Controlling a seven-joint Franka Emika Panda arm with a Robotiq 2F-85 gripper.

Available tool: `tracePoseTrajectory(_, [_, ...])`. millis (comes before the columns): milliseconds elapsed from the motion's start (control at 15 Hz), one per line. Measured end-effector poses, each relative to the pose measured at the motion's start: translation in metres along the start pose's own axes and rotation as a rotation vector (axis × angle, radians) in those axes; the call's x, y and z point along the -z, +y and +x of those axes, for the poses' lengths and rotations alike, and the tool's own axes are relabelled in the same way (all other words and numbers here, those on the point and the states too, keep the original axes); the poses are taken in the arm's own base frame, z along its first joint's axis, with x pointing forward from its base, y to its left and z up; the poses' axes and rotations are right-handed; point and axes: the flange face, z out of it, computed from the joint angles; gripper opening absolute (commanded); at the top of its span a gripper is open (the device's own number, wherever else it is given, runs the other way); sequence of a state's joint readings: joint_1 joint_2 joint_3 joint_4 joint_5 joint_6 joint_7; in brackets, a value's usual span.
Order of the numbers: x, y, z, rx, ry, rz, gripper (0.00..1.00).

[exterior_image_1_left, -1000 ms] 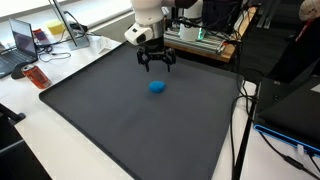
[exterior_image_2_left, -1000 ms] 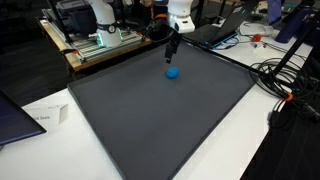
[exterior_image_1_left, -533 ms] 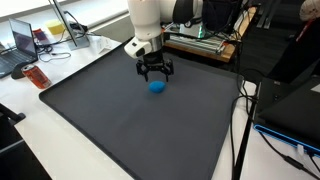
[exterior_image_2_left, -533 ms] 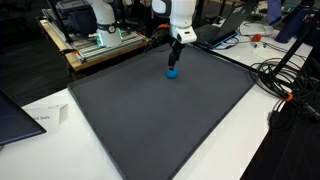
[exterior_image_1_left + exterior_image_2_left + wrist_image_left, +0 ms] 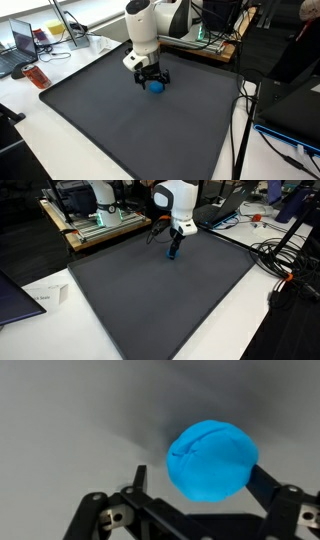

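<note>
Between the wide-spread jaws, the blue ball (image 5: 212, 458)

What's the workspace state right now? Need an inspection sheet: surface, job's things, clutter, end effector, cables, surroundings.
Surface: dark mat lying flat on a white table.
Job's things: one blue ball on the mat, toward the robot's end.
Clutter: nothing seen on the mat; an orange item lies on the table beside it.
End effector: end effector low over the ball, open, a finger on each side; contact cannot be told.
Cables: black cables bunched on the table beside the mat.
Surroundings: laptop and a bench with electronics beyond the mat.
</note>
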State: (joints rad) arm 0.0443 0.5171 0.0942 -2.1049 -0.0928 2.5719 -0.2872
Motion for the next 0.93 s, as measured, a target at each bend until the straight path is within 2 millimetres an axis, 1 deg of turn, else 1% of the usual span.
tracePoseTrajectory(67, [-0.002, 0.0, 0.001, 0.008, -0.004, 0.0, 0.74])
tracePoseTrajectory(333, [-0.007, -0.006, 0.007, 0.054, -0.035, 0.015, 0.45])
tracePoseTrajectory(733, [-0.005, -0.008, 0.015, 0.08, -0.126, 0.018, 0.12])
tracePoseTrajectory(800, [-0.005, -0.008, 0.016, 0.085, -0.144, 0.012, 0.05])
tracePoseTrajectory(867, [-0.006, -0.008, 0.016, 0.089, -0.166, 0.007, 0.01])
tracePoseTrajectory(933, [-0.008, -0.007, 0.015, 0.091, -0.189, 0.005, 0.0])
